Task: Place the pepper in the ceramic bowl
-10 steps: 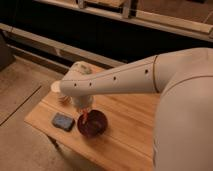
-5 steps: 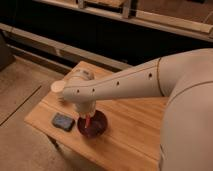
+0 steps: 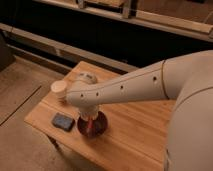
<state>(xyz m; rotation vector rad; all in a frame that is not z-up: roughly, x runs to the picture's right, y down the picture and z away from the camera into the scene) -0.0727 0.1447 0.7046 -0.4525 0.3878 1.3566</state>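
Observation:
My arm reaches from the right across the wooden table and bends straight down over the ceramic bowl, a round dark glossy dish near the front edge. The gripper hangs above the bowl's rim, mostly hidden by the wrist above it. A slim red-orange pepper shows upright beneath the wrist, over the bowl's middle, and the gripper is shut on it. I cannot tell whether the pepper's tip touches the bowl's bottom.
A flat blue-grey sponge lies just left of the bowl. A pale cup stands at the table's left side. Dark shelving runs behind the table.
The arm has moved right and toward the front and its wrist has come down over the bowl, covering more of it. The bowl, sponge and cup stay where they were.

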